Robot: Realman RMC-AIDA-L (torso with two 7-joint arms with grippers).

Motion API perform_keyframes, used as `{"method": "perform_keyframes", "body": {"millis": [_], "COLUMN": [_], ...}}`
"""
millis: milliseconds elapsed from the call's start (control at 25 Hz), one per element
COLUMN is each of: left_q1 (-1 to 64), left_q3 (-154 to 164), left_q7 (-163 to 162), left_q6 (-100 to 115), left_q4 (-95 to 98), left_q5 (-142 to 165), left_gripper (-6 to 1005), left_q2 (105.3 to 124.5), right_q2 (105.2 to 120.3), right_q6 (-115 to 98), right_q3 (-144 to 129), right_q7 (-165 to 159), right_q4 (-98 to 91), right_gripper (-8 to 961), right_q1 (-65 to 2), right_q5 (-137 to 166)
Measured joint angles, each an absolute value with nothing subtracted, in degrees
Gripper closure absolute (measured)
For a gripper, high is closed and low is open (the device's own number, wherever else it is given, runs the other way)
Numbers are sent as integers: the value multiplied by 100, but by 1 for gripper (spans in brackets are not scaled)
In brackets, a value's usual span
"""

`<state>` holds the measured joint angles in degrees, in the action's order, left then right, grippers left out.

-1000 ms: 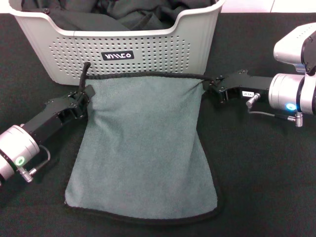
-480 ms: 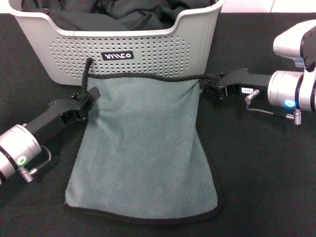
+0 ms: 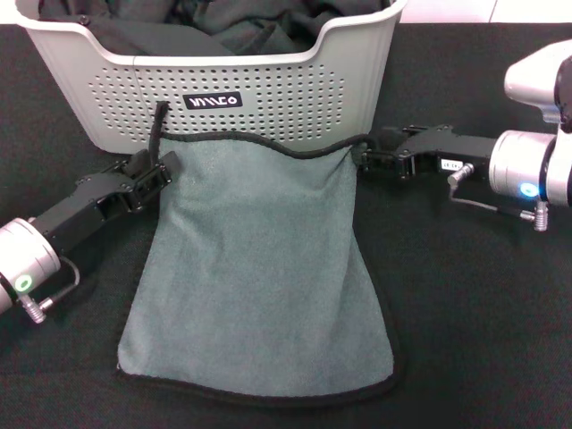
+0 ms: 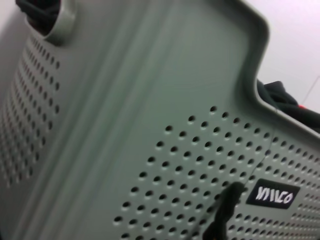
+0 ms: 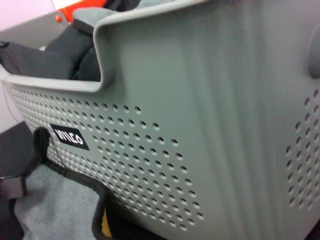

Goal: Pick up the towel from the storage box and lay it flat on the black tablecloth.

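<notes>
The towel (image 3: 259, 268) lies grey-teal side up on the black tablecloth (image 3: 474, 313), just in front of the storage box (image 3: 268, 89). Its black-edged far edge sags slightly between my two grippers. My left gripper (image 3: 154, 174) is opening at the towel's far left corner, by the small black loop (image 3: 158, 125). My right gripper (image 3: 362, 161) is opening at the far right corner. The near edge rests flat on the cloth. The left wrist view shows the box wall (image 4: 150, 125) and the loop (image 4: 225, 210). In the right wrist view the towel (image 5: 55, 205) lies beside the box (image 5: 200, 100).
Black and grey cloths (image 3: 232, 22) fill the storage box, which stands right behind the towel's far edge. Bare tablecloth spreads to the towel's left and right and behind both arms.
Both grippers have stayed about in place at the towel's corners. The far edge has gone from taut to slightly sagging. The near edge stayed put.
</notes>
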<state>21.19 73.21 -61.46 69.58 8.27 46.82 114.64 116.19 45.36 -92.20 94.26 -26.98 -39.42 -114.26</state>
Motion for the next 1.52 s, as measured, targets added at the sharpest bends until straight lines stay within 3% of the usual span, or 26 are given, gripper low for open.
{"method": "perform_keyframes", "body": {"millis": [160,440,600,800,1160,1520], "left_q1": [2034,1904,1699,1518,1847,1892], "left_q3": [7323,7327,7316,7281,7277,7279], "left_q7": [-6299,-6577,-6688,-6704,-7321,-7847], "left_q6": [7193,8124,8865,9871,11292,11432], "left_q4": [972,1203,1834,2606,2744,3029], "left_q5": [4755,5117,5711,6248,6574,6966], "left_gripper": [471,438,438,437,439,442], "left_q2": [11396,11152,10991,10954,10793,10741], "right_q2": [11619,11611,11596,11579,11328,11267], "right_q6": [4881,5411,5822,6891,9498,9973], "right_q3": [-9198,-9181,-9171,-9192,-8933,-8603], "right_q7": [9479,9443,9363,10024,10539,10410], "right_q4": [-2753,-3095,-3167,-3447,-3925,-4945], "right_gripper": [317,176,176,175,181,182], "right_q1": [-3697,-3127,-2918,-2563,-2045,-1180], "right_q5": [-11664,-11838,-11919,-11902,-11450,-11439]}}
